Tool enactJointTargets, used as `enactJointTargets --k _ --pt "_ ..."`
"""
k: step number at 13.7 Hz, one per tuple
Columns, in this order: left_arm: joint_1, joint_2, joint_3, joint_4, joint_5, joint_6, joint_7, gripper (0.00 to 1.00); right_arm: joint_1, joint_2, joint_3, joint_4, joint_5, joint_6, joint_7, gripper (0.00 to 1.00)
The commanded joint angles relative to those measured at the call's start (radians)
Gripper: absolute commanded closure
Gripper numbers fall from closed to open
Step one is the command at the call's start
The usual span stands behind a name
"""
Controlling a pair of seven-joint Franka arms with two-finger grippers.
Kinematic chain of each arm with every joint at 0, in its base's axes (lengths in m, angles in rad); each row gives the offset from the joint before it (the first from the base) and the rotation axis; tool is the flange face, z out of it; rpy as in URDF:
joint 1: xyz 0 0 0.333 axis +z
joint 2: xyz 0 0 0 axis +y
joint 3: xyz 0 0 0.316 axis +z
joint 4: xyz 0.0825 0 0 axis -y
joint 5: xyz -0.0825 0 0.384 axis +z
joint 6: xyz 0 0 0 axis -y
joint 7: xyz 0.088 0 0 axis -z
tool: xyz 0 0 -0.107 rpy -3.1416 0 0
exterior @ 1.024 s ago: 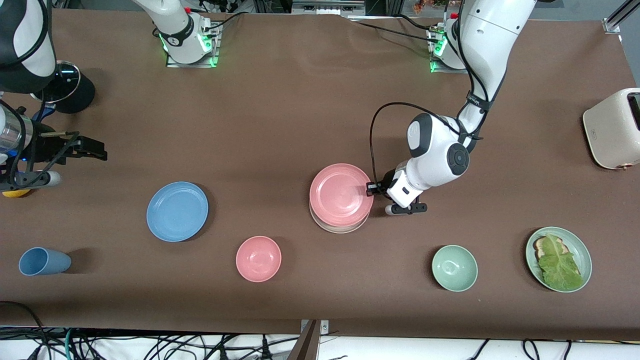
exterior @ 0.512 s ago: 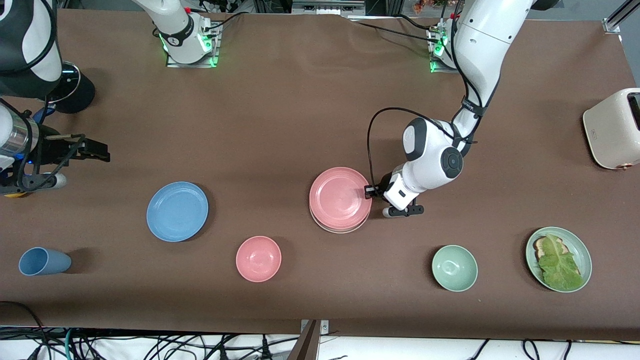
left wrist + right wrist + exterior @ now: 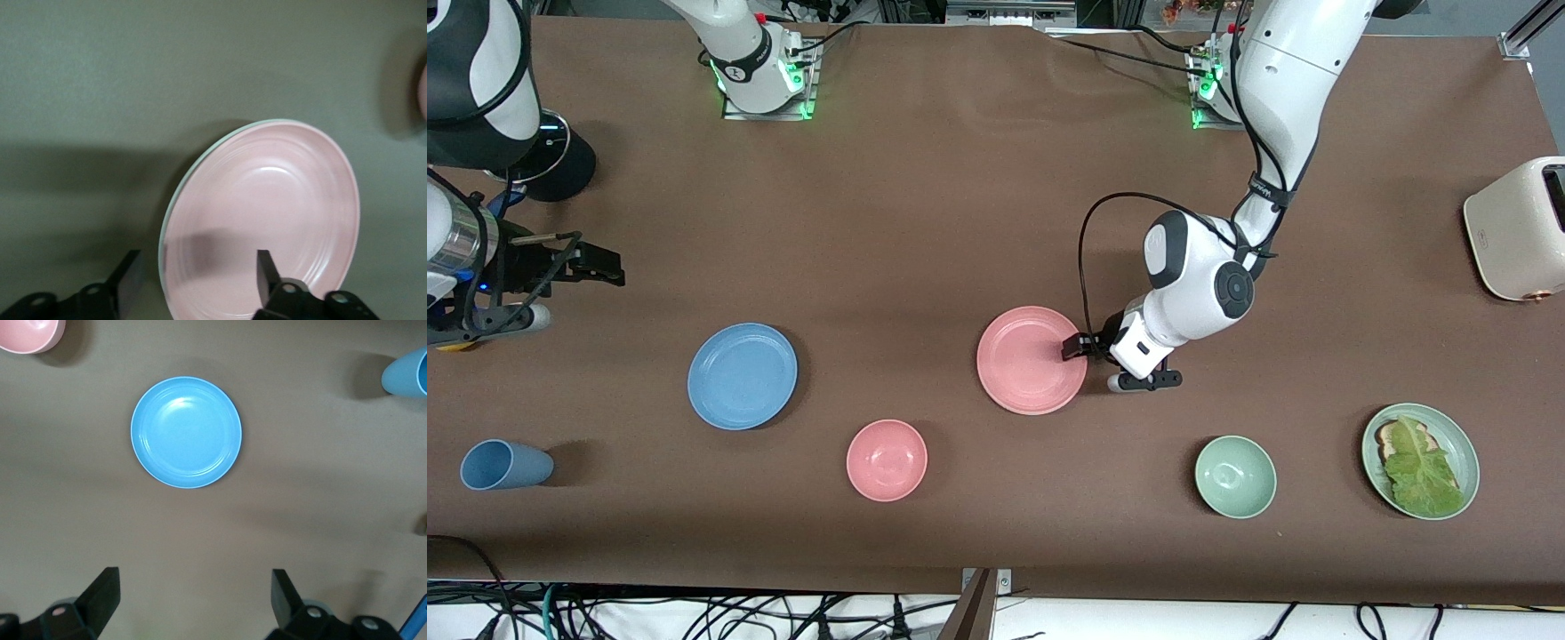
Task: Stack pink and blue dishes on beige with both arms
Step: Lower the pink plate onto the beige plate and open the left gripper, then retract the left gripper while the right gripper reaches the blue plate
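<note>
Across a wide brown table [image 3: 960,222], matte and slightly creased: dishes spread out, two green-lit arm bases along the edge farthest from the front camera. Below the near edge, a tangle of cables on a pale floor.

Four plates in all. One pink plate [image 3: 1027,360] near the middle, lying flat on one beige plate [image 3: 175,203], of which only a thin pale rim shows under it. One blue plate [image 3: 743,375] alone toward the right arm's end, well apart from the stack. One pale green plate [image 3: 1467,444] with lettuce toward the left arm's end.

Two bowls: one pink bowl [image 3: 887,460], one green bowl [image 3: 1235,476], both nearer the front camera than the stack. One blue cup [image 3: 505,464]. One cream toaster [image 3: 1516,227].

Left gripper [image 3: 1080,347] low at the pink plate's rim, fingers apart, one over the plate, one outside it. Right gripper [image 3: 596,262] up over bare table toward its own end, fingers spread wide, holding nothing.
</note>
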Motion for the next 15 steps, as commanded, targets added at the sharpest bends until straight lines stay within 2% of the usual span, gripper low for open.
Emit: enactJointTargets --k 1,3,6,11,15 --pt "0.015 -0.052 0.020 0.015 -0.013 -0.119 0.002 0.00 0.000 0.038 0.005 -0.002 -0.012 0.042 -0.018 0.00" --pt "0.047 -0.093 0.030 0.024 0.077 -0.220 0.004 0.00 -0.006 0.086 0.003 -0.036 -0.008 0.111 -0.009 0.00" --pt "0.093 -0.133 0.029 0.082 0.287 -0.374 0.004 0.00 -0.009 0.092 0.000 -0.152 -0.006 0.252 -0.009 0.00" --pt "0.136 -0.173 0.029 0.156 0.571 -0.537 0.007 0.00 -0.007 0.119 0.000 -0.298 -0.002 0.493 -0.011 0.00" --pt "0.245 -0.241 0.027 0.158 0.621 -0.624 0.012 0.00 -0.043 0.245 0.002 -0.303 0.006 0.639 -0.011 0.01"
